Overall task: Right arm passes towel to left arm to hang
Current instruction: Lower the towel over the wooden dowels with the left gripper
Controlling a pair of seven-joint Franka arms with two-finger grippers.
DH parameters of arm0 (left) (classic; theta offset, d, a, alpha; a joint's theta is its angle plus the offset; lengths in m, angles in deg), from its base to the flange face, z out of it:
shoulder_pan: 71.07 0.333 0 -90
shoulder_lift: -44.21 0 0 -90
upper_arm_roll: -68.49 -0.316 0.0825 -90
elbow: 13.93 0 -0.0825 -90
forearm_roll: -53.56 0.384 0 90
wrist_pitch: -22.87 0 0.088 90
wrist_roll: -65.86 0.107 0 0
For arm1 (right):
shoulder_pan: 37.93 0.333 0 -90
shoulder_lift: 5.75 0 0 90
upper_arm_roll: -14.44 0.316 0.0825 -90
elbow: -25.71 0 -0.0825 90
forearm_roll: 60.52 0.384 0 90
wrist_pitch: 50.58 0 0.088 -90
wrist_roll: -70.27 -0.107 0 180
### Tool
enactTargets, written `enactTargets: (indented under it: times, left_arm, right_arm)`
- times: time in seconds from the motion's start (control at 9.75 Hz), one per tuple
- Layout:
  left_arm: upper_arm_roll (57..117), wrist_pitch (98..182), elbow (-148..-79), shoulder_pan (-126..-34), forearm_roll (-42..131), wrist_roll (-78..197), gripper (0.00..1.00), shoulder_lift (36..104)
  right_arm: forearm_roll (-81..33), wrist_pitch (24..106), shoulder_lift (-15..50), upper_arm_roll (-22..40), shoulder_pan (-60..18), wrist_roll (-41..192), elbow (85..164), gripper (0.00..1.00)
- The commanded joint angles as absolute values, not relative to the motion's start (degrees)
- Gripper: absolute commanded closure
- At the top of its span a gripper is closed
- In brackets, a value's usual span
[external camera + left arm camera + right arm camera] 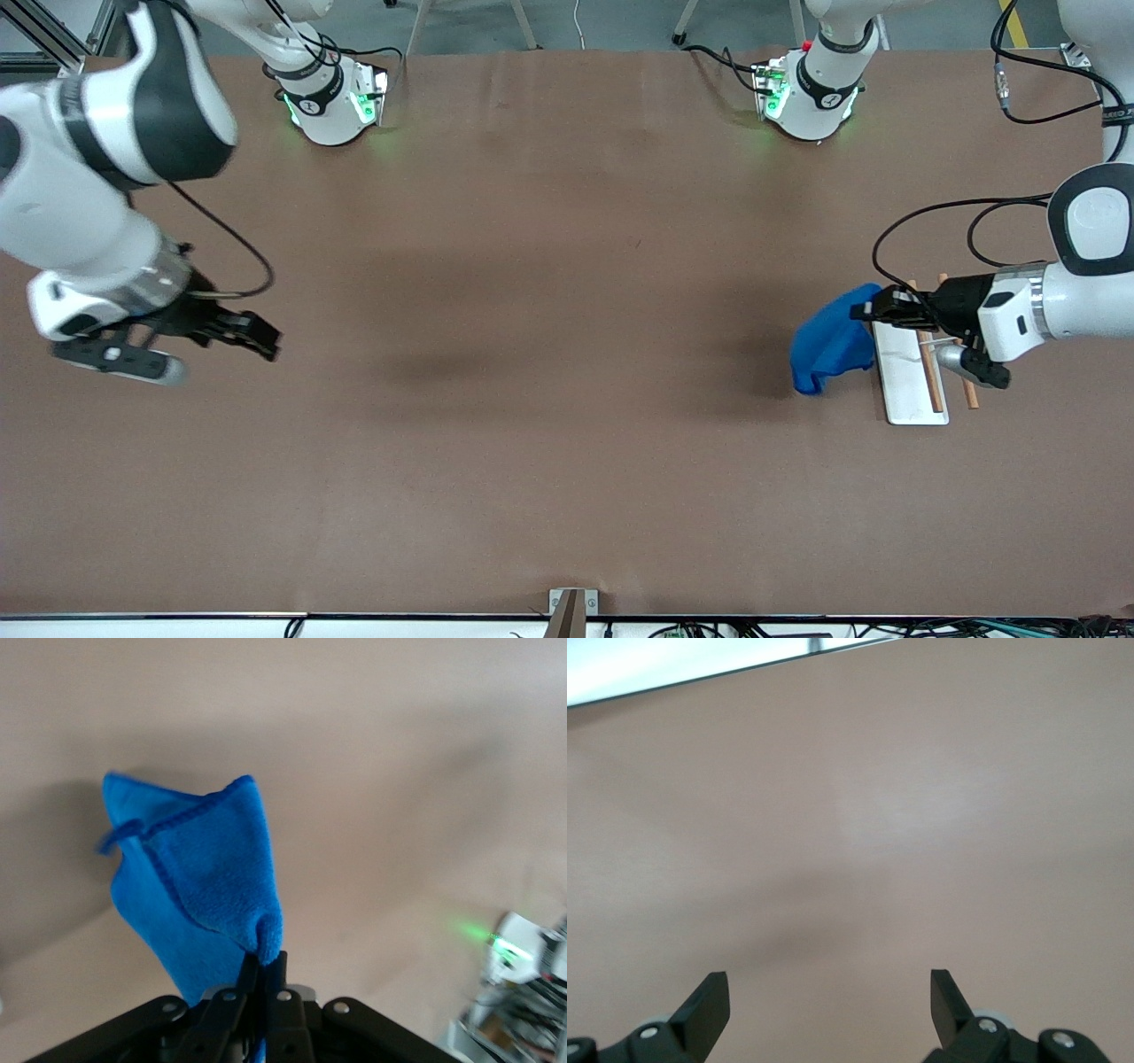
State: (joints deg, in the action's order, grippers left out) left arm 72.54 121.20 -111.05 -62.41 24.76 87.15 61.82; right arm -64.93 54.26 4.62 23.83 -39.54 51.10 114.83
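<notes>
The blue towel point(833, 341) hangs from my left gripper point(864, 312), which is shut on its upper edge in the air beside a small rack point(912, 372) at the left arm's end of the table. In the left wrist view the towel point(199, 877) droops from the closed fingertips point(277, 966), and its loop tag point(115, 835) shows at one corner. My right gripper point(261, 337) is open and empty, held above bare table at the right arm's end. In the right wrist view its fingers point(709, 1005) stand wide apart over bare table.
The rack has a white base plate and thin wooden bars point(928, 368). The right arm's base point(332, 97) and the left arm's base point(806, 97) stand at the table's edge farthest from the front camera. A small bracket point(571, 607) sits at the nearest edge.
</notes>
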Motion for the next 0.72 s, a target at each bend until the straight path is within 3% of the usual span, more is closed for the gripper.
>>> enactTargets:
  times: [0.0, 0.21, 0.41, 0.62]
  left_arm:
    - [64.1, 124.2, -110.4, -65.9, 27.5, 87.1, 1.00, 62.9]
    - [58.1, 125.3, -110.3, -65.9, 30.9, 90.4, 1.00, 62.9]
    - [52.9, 125.3, -110.6, -65.8, 34.5, 90.9, 1.00, 62.7]
    - [48.2, 125.5, -110.8, -65.9, 34.6, 94.7, 1.00, 62.8]
  right_arm:
    - [-64.7, 48.4, -1.9, 18.4, -39.3, 57.2, 116.8, 0.00]
    - [-63.4, 41.0, -6.7, 13.9, -39.3, 63.3, 116.2, 0.00]
    - [-60.7, 35.5, -7.2, 10.1, -39.1, 67.4, 112.0, 0.00]
    - [-61.1, 35.5, -7.2, 10.6, -39.2, 68.0, 113.0, 0.00]
